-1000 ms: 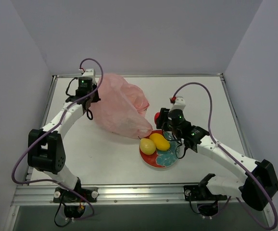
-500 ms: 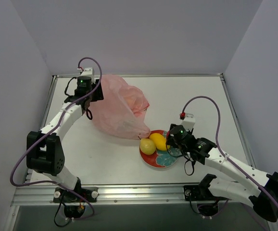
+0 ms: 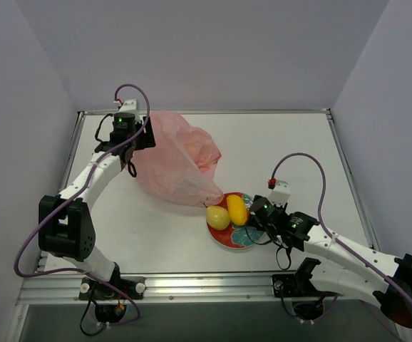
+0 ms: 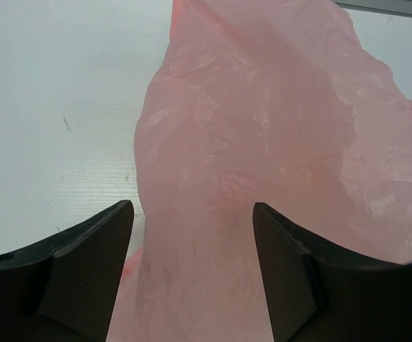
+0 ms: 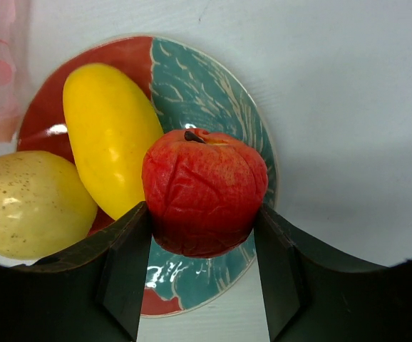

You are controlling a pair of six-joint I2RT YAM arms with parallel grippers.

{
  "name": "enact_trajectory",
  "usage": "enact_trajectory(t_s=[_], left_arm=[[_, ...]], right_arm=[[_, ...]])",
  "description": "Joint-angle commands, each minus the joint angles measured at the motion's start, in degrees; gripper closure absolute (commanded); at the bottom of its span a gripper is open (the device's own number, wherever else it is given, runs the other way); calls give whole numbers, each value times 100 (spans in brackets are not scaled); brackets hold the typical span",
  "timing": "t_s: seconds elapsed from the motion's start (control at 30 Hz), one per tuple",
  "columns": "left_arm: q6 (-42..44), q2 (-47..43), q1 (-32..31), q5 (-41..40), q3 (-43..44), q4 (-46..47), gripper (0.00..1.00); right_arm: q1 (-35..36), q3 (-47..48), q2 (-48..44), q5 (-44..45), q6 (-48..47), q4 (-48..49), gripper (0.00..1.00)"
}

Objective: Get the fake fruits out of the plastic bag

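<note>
The right arm (image 3: 338, 247) lies low over the desk (image 3: 291, 142) and reaches towards the left, and the right gripper (image 5: 203, 214) is clamped from both sides on the small red fruit (image 5: 204, 174). It holds this fruit over the teal half of the plate (image 5: 213, 78), just beside the yellow-orange fruit (image 5: 110, 132) and the yellowish pear (image 5: 28, 203), which lie on the plate. The left arm (image 3: 95, 174) is stretched to the far left part of the desk, where the left gripper (image 4: 192, 214) has its fingers apart with the plastic bag (image 4: 263, 128) spread out beyond them.
</note>
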Motion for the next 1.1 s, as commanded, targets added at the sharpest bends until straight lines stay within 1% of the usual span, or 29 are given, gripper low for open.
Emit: enact_trajectory(t_s=[0.0, 0.03, 0.1, 0.17, 0.2, 0.23, 0.3, 0.33, 0.4, 0.43, 0.47, 0.7, 0.8, 0.83, 0.87, 0.93, 0.97, 1.0, 1.07], left_arm=[[-143, -303, 15, 78, 46, 87, 34], [-152, -303, 15, 78, 46, 87, 34], [-160, -303, 15, 78, 28, 96, 33], [-160, -320, 15, 78, 19, 96, 33], [-160, -320, 6, 78, 11, 96, 33], [-160, -329, 6, 78, 11, 96, 33], [-143, -355, -11, 78, -7, 114, 33], [-143, -355, -20, 78, -7, 96, 32], [-134, -355, -29, 78, -7, 96, 32], [-134, -355, -29, 78, -16, 96, 32], [-134, -364, -29, 78, -16, 96, 32], [-125, -408, -64, 78, -16, 87, 31], [-125, -461, -64, 78, 11, 52, 31], [-125, -522, -90, 78, 19, 9, 31], [-134, -557, -108, 78, 28, -9, 31], [-134, -671, -160, 78, 46, -105, 31], [-117, -794, -239, -27, 63, -167, 31], [-90, -856, -292, -124, 89, -307, 30], [-38, -1023, -494, -378, 142, -474, 30]], right_arm=[[169, -208, -179, 258, 458, -305, 82], [230, -225, -257, 258, 502, -332, 79], [284, -234, -328, 302, 599, -411, 76], [345, -234, -390, 346, 651, -446, 68], [354, -234, -407, 363, 678, -455, 64], [363, -243, -407, 364, 669, -455, 54], [380, -208, -425, 364, 696, -490, 47], [380, -217, -442, 364, 687, -490, 39], [380, -208, -486, 346, 678, -490, 31], [389, -199, -530, 329, 678, -490, 14], [380, -199, -557, 328, 687, -508, 0], [450, -199, -828, 250, 749, -543, 0], [538, 134, -1057, 284, 530, -526, 0], [547, 387, -1093, 345, 433, -517, 0], [539, 529, -1102, 372, 128, -360, 0], [530, 854, -927, 695, -111, -280, 0], [530, 1264, -787, 863, -287, -210, 0], [530, 1503, -429, 1047, -515, -209, 0], [512, 1969, -23, 1442, -832, 9, 0]])
